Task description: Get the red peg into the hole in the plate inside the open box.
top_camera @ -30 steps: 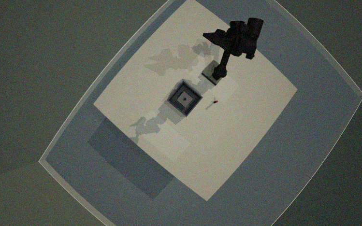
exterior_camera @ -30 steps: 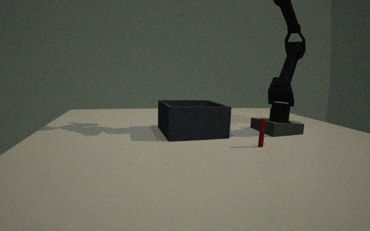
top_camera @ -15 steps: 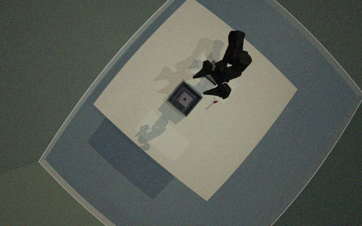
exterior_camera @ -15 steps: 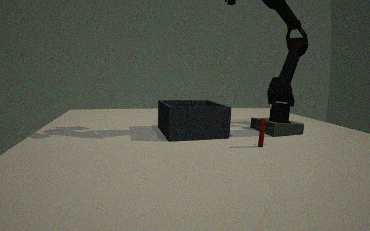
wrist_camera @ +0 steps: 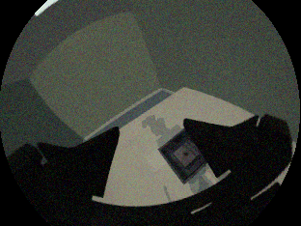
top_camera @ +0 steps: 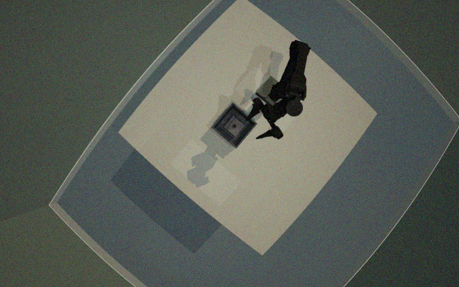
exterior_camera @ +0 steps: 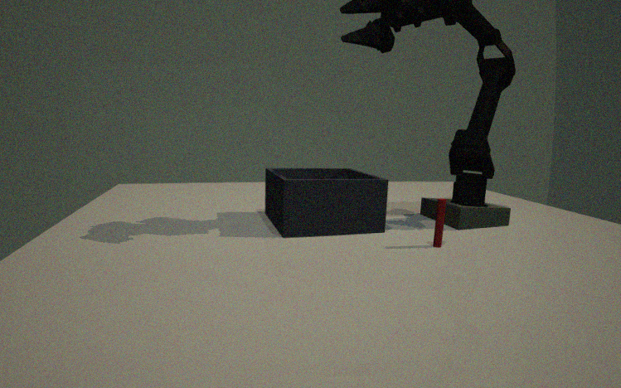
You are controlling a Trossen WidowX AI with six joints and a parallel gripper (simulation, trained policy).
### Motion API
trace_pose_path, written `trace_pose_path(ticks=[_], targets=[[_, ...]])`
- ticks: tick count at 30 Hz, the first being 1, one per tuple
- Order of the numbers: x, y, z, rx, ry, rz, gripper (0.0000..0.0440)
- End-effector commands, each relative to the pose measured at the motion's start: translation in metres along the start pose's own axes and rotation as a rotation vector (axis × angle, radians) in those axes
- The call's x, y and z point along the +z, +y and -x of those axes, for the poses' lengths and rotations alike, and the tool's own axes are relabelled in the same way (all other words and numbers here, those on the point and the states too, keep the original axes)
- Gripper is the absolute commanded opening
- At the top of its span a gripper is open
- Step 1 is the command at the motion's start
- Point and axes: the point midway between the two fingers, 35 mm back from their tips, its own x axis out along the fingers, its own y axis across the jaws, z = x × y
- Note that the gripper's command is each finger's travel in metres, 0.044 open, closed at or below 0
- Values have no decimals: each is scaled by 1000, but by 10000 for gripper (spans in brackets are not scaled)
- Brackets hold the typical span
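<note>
Black arm (top_camera: pixel 296 67) (exterior_camera: pixel 482 115), slim links, bulky joints. Gripper (top_camera: pixel 252 129) (exterior_camera: pixel 342 24) (wrist_camera: pixel 151 126) black, fingers wedge-shaped. Base block (top_camera: pixel 267 84) (exterior_camera: pixel 493 219) grey-green, near worktop's right edge in exterior view.
</note>
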Motion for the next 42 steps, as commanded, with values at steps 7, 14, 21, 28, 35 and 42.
trace_pose_path(ticks=[7,14,21,28,35,42], targets=[[-89,-13,-2,-72,338,7,440],[-143,-26,12,-169,563,-19,440],[-192,-39,31,-302,764,-48,440],[-232,-47,45,-432,911,-66,440],[-264,-47,48,-509,996,-90,440],[-293,-44,40,-532,1033,-116,440]])
